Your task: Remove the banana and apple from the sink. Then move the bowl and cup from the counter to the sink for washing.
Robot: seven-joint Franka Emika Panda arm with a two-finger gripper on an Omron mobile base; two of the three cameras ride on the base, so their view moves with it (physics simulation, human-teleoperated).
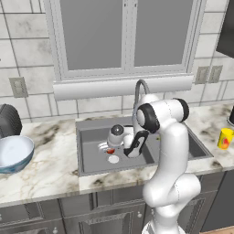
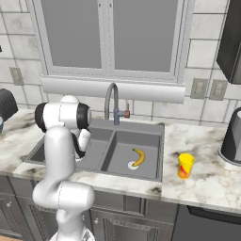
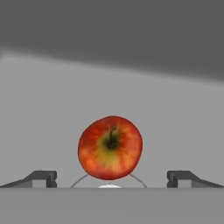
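Note:
The red apple [image 3: 110, 147] lies on the floor of the left basin of the dark grey sink [image 1: 87, 124], by the white drain. My gripper [image 3: 111, 179] is low in that basin, open, one fingertip on each side of the apple, touching neither side. In the left base view the gripper [image 1: 106, 147] hangs right over the apple [image 1: 110, 151]. The yellow banana [image 2: 138, 156] rests in the right basin. The pale blue bowl [image 1: 13, 153] sits on the marble counter [image 1: 50, 169] to the left. The yellow cup [image 2: 185, 165] stands on the counter to the right of the sink.
The curved grey faucet [image 2: 113, 101] rises behind the sink, close to my arm. A dark round appliance [image 1: 8, 119] stands behind the bowl. A grey appliance [image 2: 233, 136] stands on the counter at the far right, past the cup.

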